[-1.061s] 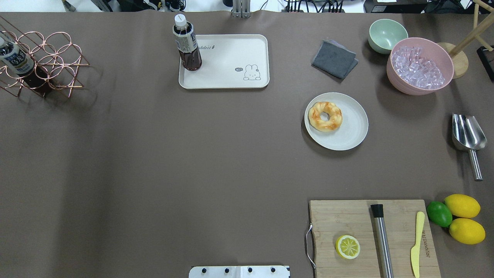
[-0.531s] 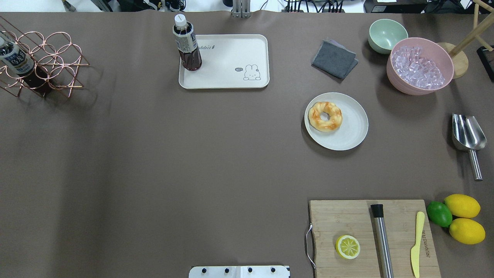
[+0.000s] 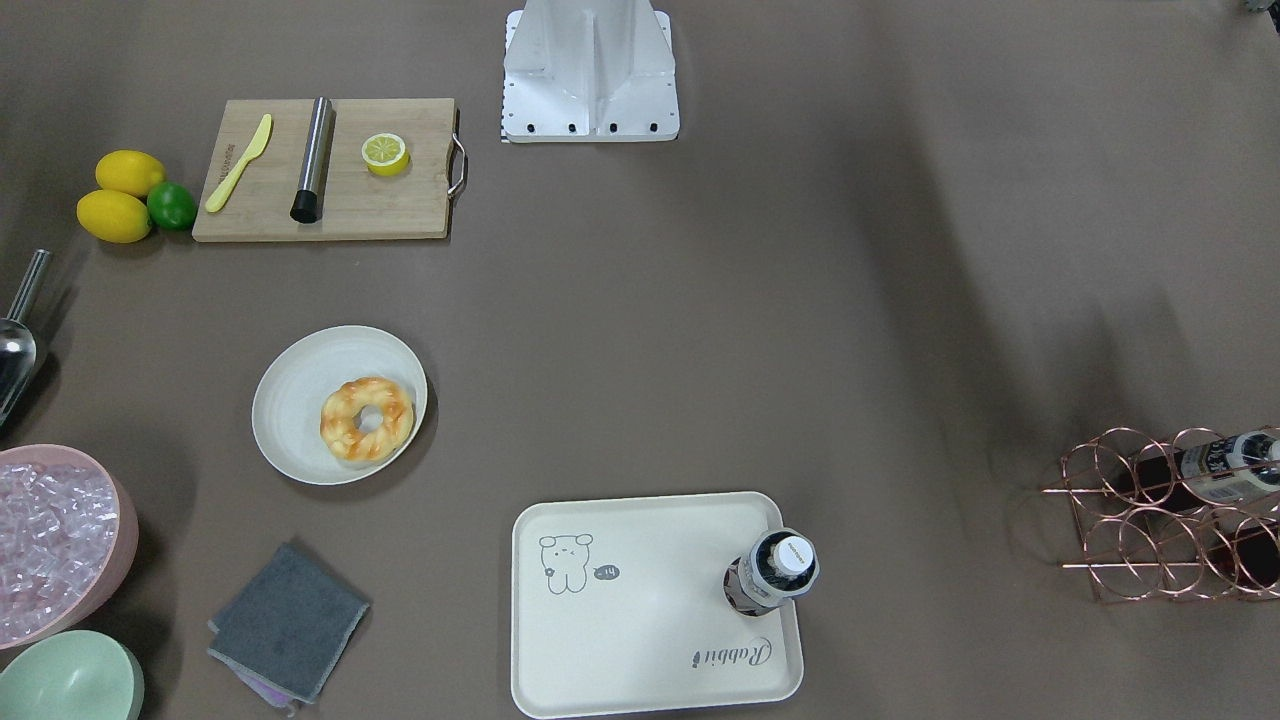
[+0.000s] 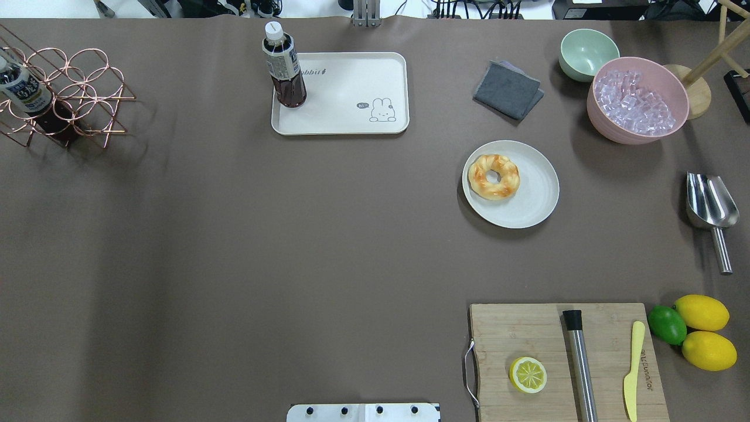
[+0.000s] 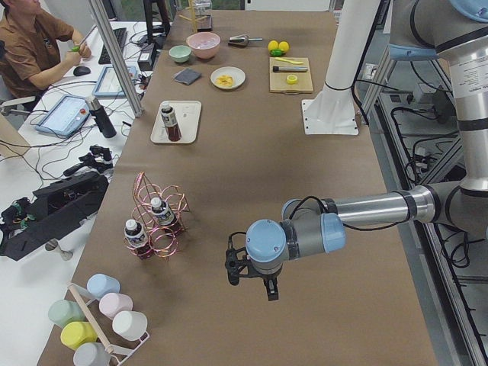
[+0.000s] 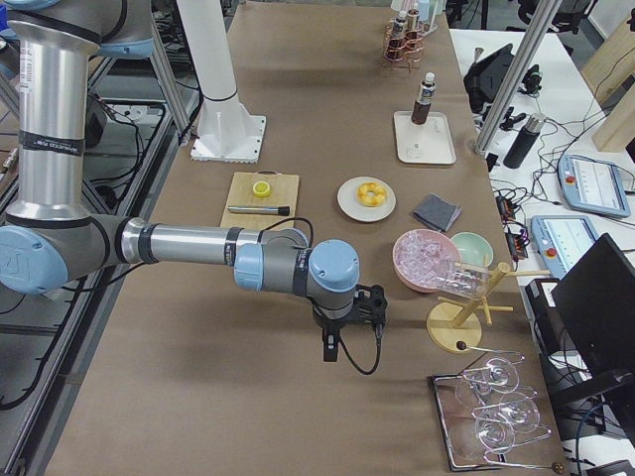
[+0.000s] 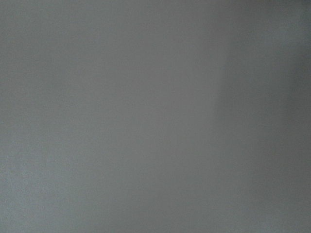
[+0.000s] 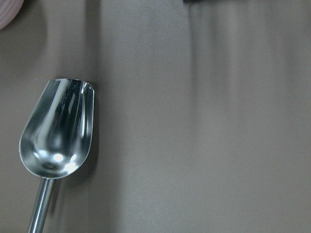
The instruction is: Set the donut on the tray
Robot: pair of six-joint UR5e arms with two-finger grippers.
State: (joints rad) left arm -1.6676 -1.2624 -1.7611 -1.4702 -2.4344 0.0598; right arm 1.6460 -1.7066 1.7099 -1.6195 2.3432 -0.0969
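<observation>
My left pincer (image 5: 252, 280) hangs low over the brown table covering (image 4: 234, 234), out past the copper wire bottle rack (image 5: 156, 221). Only the side camera catches it, so I cannot tell whether its fingers are apart or together. Its wrist camera shows plain covering only.

My right pincer (image 6: 342, 332) hangs at the other end of the table, near the pink bowl of ice cubes (image 6: 425, 258). It too shows in a side view alone, so I cannot tell its state either. Its wrist camera looks down on a shiny steel scoop (image 8: 57, 127) lying on the covering.

The golden-yellow twisted ring donut (image 4: 494, 176) lies flat on the round off-white plate (image 4: 536, 199), on the plate's half toward my left. The cream-white rounded-rectangle tray (image 4: 351, 117) sits well apart from the plate, farther from me and to my left. 1 dark drink bottle (image 4: 284, 67) stands upright near the middle of the tray's left edge, and the bunny drawing is at its near right.

Beyond the plate lie a folded grey cloth (image 4: 507, 89) and a pale green bowl (image 4: 587, 53). Close to my base is a wooden cutting board (image 4: 527, 328) carrying a halved lemon (image 4: 528, 374), a steel rod (image 4: 580, 363) and a yellow knife (image 4: 633, 369).
</observation>
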